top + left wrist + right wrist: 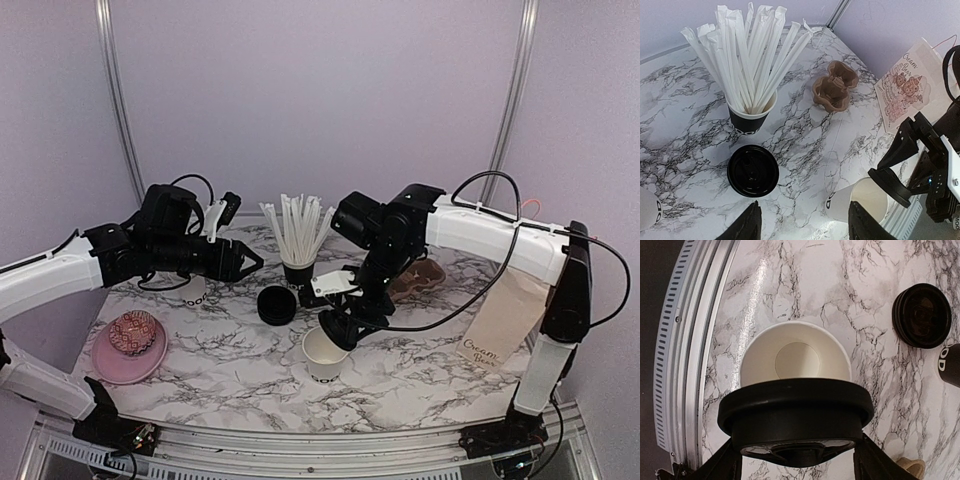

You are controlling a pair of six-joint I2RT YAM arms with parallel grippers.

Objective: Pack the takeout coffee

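A round black plastic lid (795, 415) is pinched by the right pincer (340, 322) just above a small white paper cup (322, 355) (its mouth uncovered), which stands on the marbled worktop (230, 370). The left pincer (805, 225) is held spread above the worktop, near a second black lid (753, 170) lying flat.

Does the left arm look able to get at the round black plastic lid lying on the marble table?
Probably yes: the open left gripper hovers just short of the round black plastic lid, bare marble table between; the black cup of straws stands beyond it.
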